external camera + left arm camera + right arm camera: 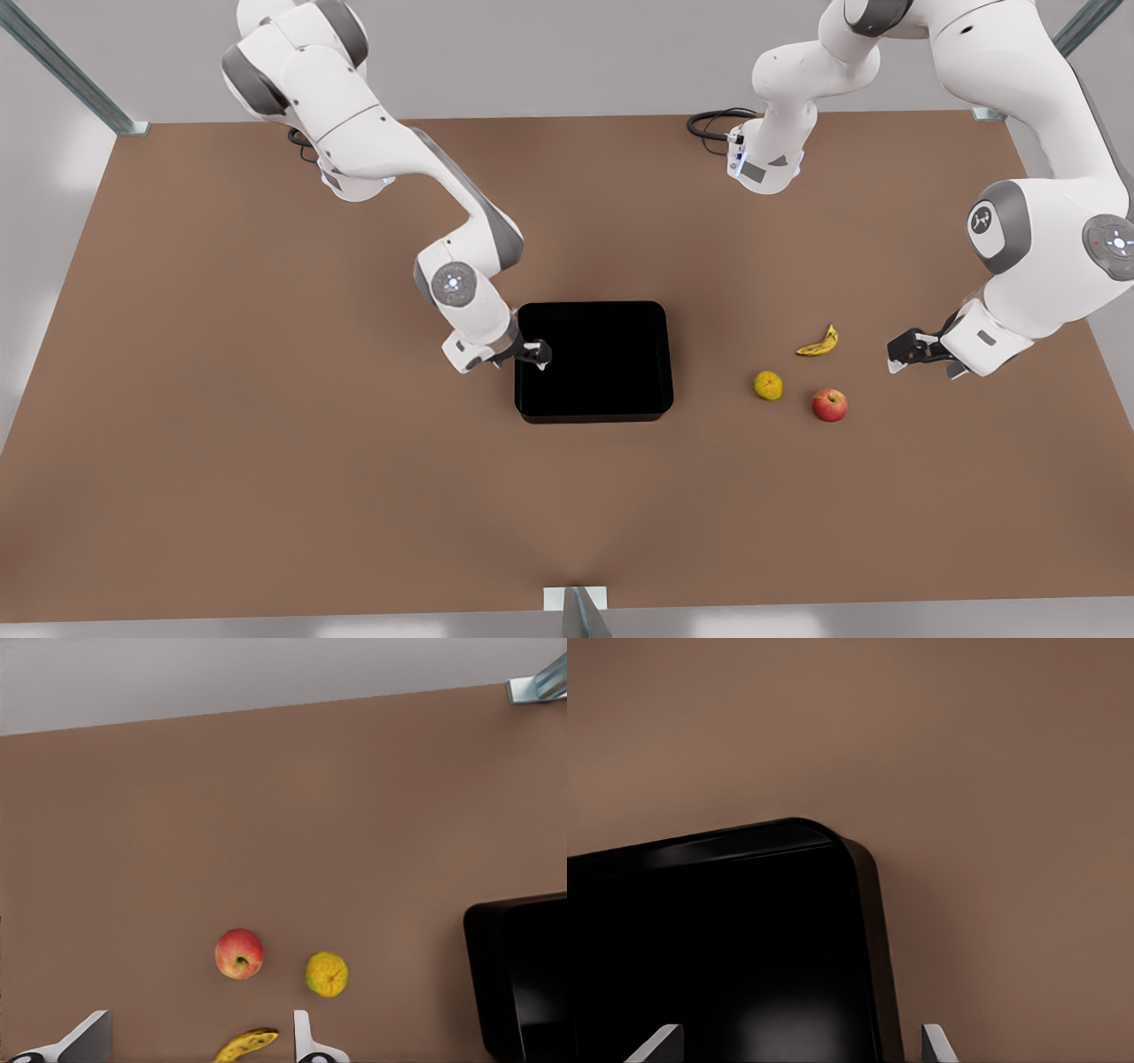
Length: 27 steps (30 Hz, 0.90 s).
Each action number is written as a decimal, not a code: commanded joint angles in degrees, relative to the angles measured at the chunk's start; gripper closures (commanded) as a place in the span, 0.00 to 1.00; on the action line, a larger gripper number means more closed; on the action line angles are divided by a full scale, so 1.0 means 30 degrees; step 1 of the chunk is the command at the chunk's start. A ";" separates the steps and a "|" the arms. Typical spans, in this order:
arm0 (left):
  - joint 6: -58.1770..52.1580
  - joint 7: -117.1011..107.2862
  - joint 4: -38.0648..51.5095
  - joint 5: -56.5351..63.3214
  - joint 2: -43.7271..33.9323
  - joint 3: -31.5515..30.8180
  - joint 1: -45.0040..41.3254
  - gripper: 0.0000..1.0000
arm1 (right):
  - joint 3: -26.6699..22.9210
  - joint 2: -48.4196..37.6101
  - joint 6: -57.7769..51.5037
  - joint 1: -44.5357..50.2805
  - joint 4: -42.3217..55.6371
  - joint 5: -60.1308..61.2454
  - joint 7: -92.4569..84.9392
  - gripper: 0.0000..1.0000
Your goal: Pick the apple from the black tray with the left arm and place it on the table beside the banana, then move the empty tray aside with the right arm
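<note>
apple (829,404) — on table (266,443), near banana (819,342)

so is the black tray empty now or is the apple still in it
Empty. The black tray holds nothing; the apple sits on the table near the banana and a yellow-green fruit.

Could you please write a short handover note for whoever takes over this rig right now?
Left gripper: open, empty, high over the table on the front view's right, just beside the banana.
Right gripper: open, at the black tray's rim on the front view's left side, fingers straddling the edge, not closed.
Apple: on the table near the banana and a yellow-green fruit.
Done: apple is out; tray is empty.
Right: close on the tray rim and move it aside.
</note>
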 commanded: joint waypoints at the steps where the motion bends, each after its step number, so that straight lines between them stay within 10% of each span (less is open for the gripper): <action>1: 0.0014 0.2016 0.0010 0.0158 -0.0021 -0.0006 0.0000 0.00 | 0.0024 0.0250 0.0519 0.0002 -0.0026 -0.0654 -0.2008 0.00; 16: 0.0043 0.2075 0.0010 0.0129 0.0125 -0.0006 0.0088 0.00 | 0.0756 0.1480 0.0519 -0.0672 -0.0729 -0.1182 -0.2242 0.14; 22: 0.0043 0.2046 0.0010 0.0158 0.0125 -0.0006 0.0117 0.00 | 0.0756 0.1451 0.0314 -0.0672 -0.0583 -0.1182 -0.1509 0.80; 27: 0.0043 0.2104 0.0039 0.0158 0.0125 -0.0006 0.0146 0.00 | 0.0756 0.1422 0.0314 -0.0672 -0.0554 -0.1212 -0.1568 0.94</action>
